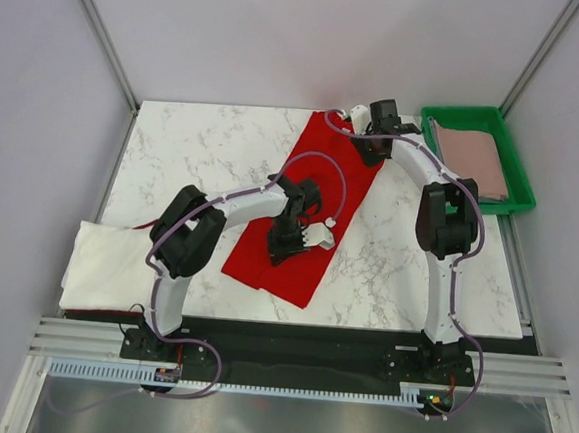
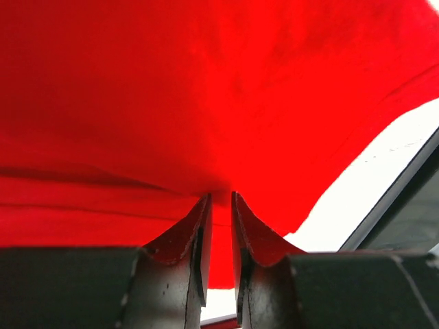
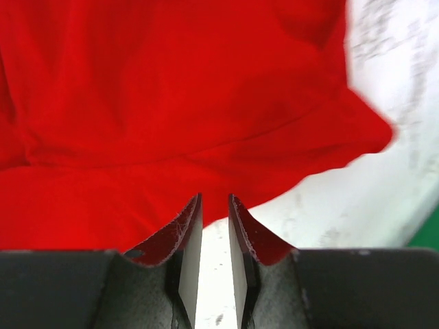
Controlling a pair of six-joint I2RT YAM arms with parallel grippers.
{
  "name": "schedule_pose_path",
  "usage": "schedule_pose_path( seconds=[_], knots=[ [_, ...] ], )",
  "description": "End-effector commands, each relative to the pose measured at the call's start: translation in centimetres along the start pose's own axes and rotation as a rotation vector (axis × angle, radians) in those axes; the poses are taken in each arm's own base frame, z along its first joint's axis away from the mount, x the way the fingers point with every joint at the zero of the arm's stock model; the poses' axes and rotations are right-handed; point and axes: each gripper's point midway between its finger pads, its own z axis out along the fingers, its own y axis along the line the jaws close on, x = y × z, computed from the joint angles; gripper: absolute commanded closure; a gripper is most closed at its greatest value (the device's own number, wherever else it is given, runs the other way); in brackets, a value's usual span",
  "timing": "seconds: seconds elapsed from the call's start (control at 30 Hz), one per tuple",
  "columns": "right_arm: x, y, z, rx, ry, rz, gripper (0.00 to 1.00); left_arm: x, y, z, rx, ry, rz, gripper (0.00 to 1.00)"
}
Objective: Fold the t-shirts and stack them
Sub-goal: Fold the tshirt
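red t-shirt [image 1: 322,184] on the desk [image 1: 204,150], a long half-folded strip — left pincer [image 2: 221,205] empty just above its near end, right pincer [image 3: 214,205] at its far end, grip unclear; white t-shirt [image 1: 110,263] and pink t-shirt [image 1: 470,155] lie apart from it, unstacked

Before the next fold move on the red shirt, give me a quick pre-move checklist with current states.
1. Left gripper pinching red t-shirt: no, cloth lies beneath the empty jaws.
2. Right gripper holding the shirt's far end: cannot tell, hem at the jaw tips, marble showing between them.
3. Red t-shirt fully on the marble table: ok.
4. White t-shirt folded at the near-left corner as stack base: ok.
5. Dusty-pink t-shirt out of the way in the green tray: ok.
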Motion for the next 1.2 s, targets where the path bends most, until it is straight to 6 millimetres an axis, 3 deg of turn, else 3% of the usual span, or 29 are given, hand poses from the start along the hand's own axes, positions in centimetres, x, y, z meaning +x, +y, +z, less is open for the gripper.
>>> schedule_pose_path(
  seconds=[0.0,0.27,0.4,0.8,0.93,1.0,1.03,1.07,1.1,1.13,1.17],
  knots=[
    [1.4,1.9,1.3,-0.061,0.032,0.032,0.71,-0.9,0.1,1.7,0.012,-0.037,0.010,0.76],
    [3.9,2.7,4.3,-0.102,0.110,0.005,0.71,-1.9,-1.6,3.9,0.075,-0.022,0.020,0.76],
    [4.1,2.9,5.5,-0.117,0.127,0.001,0.71,-2.8,-2.9,4.6,0.090,-0.011,0.059,0.76],
    [-0.4,3.2,7.4,-0.122,0.020,-0.018,0.69,-7.1,-5.7,4.6,0.124,-0.036,0.101,0.76],
    [-2.6,2.4,7.1,-0.101,-0.035,-0.017,0.69,-8.0,-5.9,2.6,0.116,-0.056,0.089,0.75],
    [-3.2,2.0,6.1,-0.076,-0.039,0.003,0.68,-7.5,-6.5,0.4,0.104,-0.042,0.075,0.74],
    [-4.1,1.4,4.0,-0.060,-0.059,0.014,0.67,-7.7,-6.6,-1.0,0.085,-0.064,0.079,0.74],
    [-4.5,0.8,2.5,-0.052,-0.074,0.029,0.66,-8.1,-7.1,-4.2,0.045,-0.127,0.084,0.73],
    [-4.9,0.3,0.9,-0.043,-0.091,0.071,0.64,-8.0,-7.1,-5.9,0.010,-0.153,0.082,0.72],
    [-6.1,-0.5,-2.6,-0.023,-0.144,0.099,0.63,-8.0,-7.1,-7.7,-0.025,-0.188,0.078,0.70],
    [-6.3,-1.2,-4.4,-0.032,-0.180,0.139,0.61,-8.1,-7.3,-9.6,-0.063,-0.231,0.047,0.69]
  ],
)
